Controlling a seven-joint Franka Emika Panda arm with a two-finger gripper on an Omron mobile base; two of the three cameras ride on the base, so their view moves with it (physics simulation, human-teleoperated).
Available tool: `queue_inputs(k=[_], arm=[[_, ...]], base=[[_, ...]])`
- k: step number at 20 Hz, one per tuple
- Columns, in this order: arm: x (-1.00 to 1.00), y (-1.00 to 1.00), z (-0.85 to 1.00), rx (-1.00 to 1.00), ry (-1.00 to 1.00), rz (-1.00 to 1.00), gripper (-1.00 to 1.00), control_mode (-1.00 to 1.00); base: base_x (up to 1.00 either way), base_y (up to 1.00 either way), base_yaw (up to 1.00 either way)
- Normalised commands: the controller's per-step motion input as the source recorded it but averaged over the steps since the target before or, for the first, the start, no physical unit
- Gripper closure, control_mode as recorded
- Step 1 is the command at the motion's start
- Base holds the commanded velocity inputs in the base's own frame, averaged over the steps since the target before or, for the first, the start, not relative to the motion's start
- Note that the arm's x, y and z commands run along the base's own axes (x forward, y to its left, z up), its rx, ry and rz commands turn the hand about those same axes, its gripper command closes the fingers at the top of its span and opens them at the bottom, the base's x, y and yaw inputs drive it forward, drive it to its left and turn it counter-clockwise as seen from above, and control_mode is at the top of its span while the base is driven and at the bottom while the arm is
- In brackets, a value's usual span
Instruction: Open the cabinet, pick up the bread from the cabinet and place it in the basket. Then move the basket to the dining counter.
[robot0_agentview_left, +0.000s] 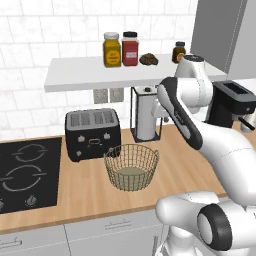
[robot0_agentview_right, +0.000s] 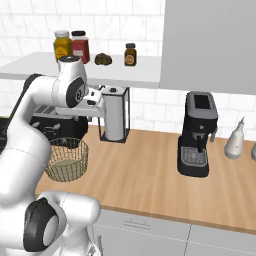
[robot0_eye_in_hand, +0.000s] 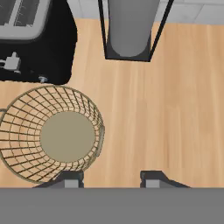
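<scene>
The bread (robot0_agentview_left: 148, 59) (robot0_agentview_right: 103, 59), a small dark brown lumpy roll, lies on the open white wall shelf (robot0_agentview_left: 80, 75) beside the jars. The wire-mesh basket (robot0_agentview_left: 131, 166) (robot0_agentview_right: 66, 159) (robot0_eye_in_hand: 50, 138) stands empty on the wooden counter in front of the toaster. My gripper (robot0_eye_in_hand: 111, 180) hangs open above the counter, pointing down, just right of the basket and with nothing between its fingers. A grey wall cabinet (robot0_agentview_right: 210, 45) (robot0_agentview_left: 220, 30) at the right is shut. The dining counter is out of view.
A black toaster (robot0_agentview_left: 93, 133) and a paper-towel holder (robot0_agentview_left: 146, 114) (robot0_agentview_right: 114, 115) stand behind the basket. On the shelf are a yellow jar (robot0_agentview_left: 112, 50), a red jar (robot0_agentview_left: 130, 48) and a dark brown jar (robot0_agentview_right: 130, 54). A coffee machine (robot0_agentview_right: 197, 134) stands right, a black hob (robot0_agentview_left: 27, 172) left.
</scene>
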Motion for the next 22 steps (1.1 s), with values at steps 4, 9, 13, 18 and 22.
queue_inputs(k=[4, 9, 13, 18, 22], arm=[[0.02, 0.08, -0.01, -0.04, 0.00, -0.01, -1.00, -1.00], [0.06, 0.03, 0.28, -0.01, -0.07, 0.01, -1.00, -1.00], [0.20, 0.17, 0.97, 0.00, -0.34, -0.04, -1.00, -1.00], [0.27, 0.03, 1.00, 0.01, -0.38, -0.01, -1.00, -1.00], [0.17, 0.00, 0.89, 0.06, -0.34, 0.00, -1.00, -1.00]], base=[[0.00, 0.00, 0.00], [0.00, 0.00, 0.00], [0.00, 0.00, 0.00], [0.00, 0.00, 0.00], [0.00, 0.00, 0.00]])
